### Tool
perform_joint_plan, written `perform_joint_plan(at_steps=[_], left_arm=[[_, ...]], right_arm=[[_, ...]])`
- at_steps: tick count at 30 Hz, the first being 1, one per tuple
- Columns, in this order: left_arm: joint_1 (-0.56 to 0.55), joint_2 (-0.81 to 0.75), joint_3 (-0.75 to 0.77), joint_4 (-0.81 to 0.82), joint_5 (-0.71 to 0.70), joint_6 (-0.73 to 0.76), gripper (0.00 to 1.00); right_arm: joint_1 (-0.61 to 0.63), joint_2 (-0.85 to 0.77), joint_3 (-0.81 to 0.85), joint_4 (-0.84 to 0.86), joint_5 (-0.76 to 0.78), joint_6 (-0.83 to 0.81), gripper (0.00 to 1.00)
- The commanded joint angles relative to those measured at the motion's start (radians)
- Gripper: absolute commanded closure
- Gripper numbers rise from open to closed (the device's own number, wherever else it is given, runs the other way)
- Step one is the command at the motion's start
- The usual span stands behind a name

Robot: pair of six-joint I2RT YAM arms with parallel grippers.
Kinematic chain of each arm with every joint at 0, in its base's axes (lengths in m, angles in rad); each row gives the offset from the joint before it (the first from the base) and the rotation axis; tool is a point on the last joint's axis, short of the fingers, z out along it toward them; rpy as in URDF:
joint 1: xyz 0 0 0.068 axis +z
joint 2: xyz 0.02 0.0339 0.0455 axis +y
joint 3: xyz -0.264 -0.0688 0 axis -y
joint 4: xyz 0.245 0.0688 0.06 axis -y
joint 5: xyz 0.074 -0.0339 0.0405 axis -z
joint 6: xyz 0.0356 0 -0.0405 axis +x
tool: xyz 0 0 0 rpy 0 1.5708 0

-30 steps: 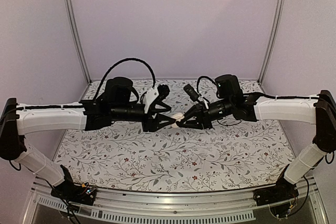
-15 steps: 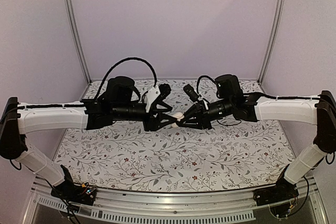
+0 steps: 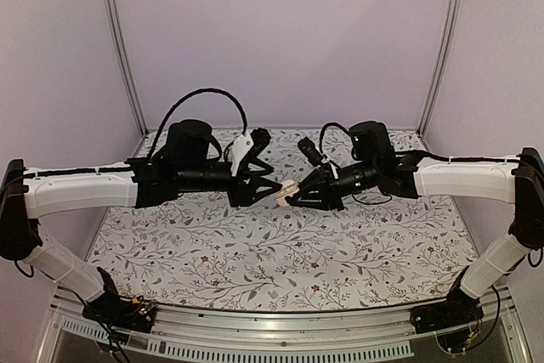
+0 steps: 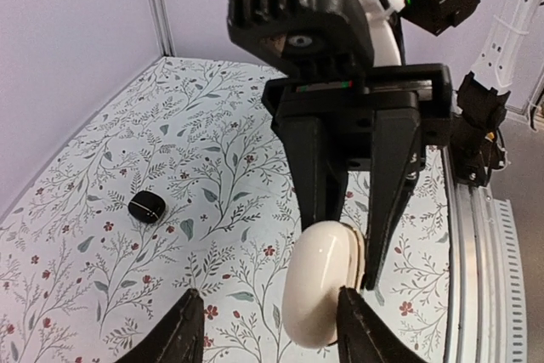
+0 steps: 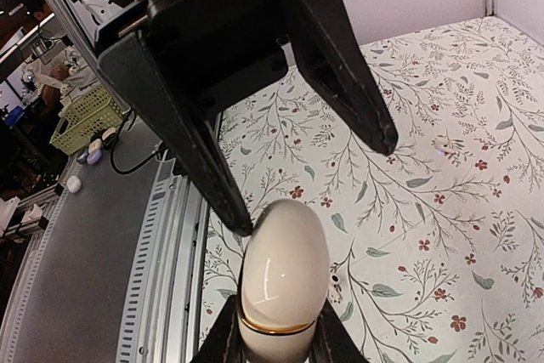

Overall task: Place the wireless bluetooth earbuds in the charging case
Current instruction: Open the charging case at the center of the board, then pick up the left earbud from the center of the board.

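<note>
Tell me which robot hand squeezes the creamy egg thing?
The right hand: it is shut on the cream case, while the left hand is spread open.

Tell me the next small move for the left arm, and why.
Probably draw the open left gripper back from the cream case. The right gripper clamps one end of the case above the table, the lid seam looks shut, and the left jaws stand open on either side of it.

the table [image 3: 255, 252] is covered by a white cloth printed with grey leafy sprigs and small red flowers. a small glossy black piece [image 4: 146, 207] lies on it, and elsewhere a tiny pale speck [image 5: 442, 144], too small to tell.
</note>
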Motion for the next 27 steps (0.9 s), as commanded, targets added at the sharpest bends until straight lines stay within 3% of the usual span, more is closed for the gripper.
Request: perform_joint_plan(at_steps=[1,14,27], left_arm=[[0.044,-0.022,0.006,-0.007,-0.109,-0.002,0.48],[0.063,-0.060,-0.021,-0.014,-0.078,-0.044,0.46],[0.028,-0.063,-0.042,-0.007,0.177,-0.024,0.39]], right_arm=[[0.034,-0.050,-0.016,0.010,-0.090,-0.018,1.00],[0.035,-0.062,-0.034,0.034,-0.041,-0.013,1.00],[0.035,-0.060,-0.051,0.048,-0.014,-0.042,1.00]])
